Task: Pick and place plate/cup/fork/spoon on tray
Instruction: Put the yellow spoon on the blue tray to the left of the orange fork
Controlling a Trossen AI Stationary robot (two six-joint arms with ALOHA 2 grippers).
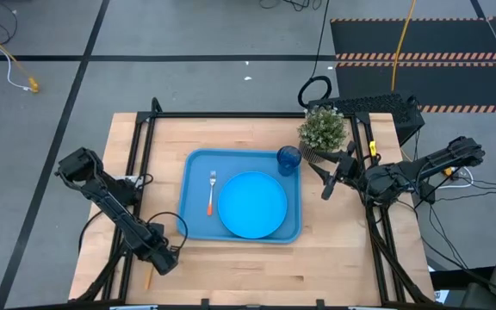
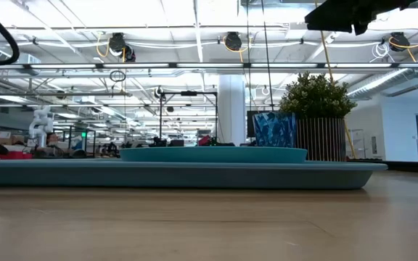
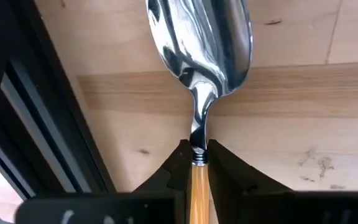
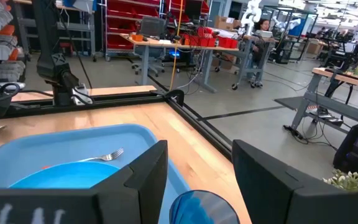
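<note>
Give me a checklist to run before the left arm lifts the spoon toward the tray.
1. Left gripper closed on the spoon: ok, fingers pinch the handle just below the bowl.
2. Spoon off the table: not ok, it seems to lie on the wood near the table's front left corner.
3. Free spot on the tray: ok, bare strip to the left of the fork.
4. Plate, fork and cup on the tray: ok.
5. Right gripper clear of the path: ok, it hovers open by the tray's right edge near the cup.
6. Grip firm enough to lift: cannot tell.
</note>
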